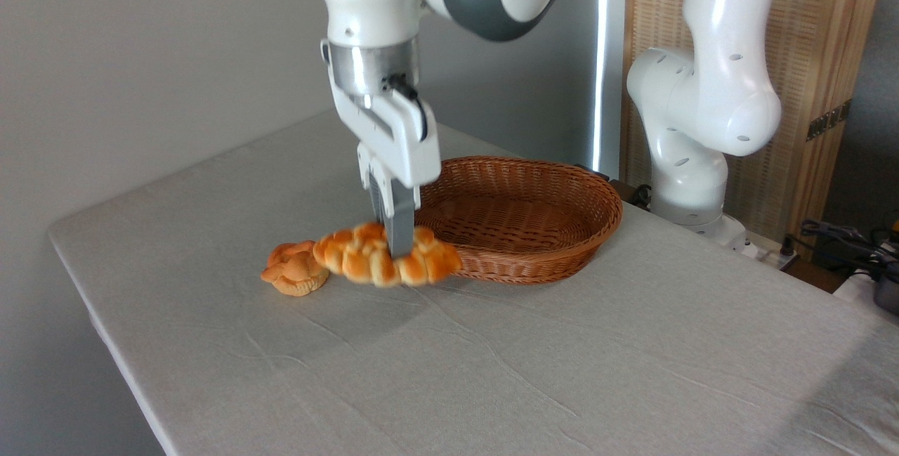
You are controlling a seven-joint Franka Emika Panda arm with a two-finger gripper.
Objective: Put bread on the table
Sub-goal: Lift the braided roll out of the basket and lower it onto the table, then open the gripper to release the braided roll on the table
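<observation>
The braided golden-orange bread hangs lengthwise just in front of the wicker basket, well above the grey cloth of the table. My gripper comes straight down from above and is shut on the bread at its middle, one dark finger showing in front of the loaf. The loaf's right end reaches the basket's near wall.
A small flower-topped bun sits on the cloth right next to the bread's left end. The brown oval wicker basket stands behind and to the right. The arm's base is at the back right, with cables at the far right edge.
</observation>
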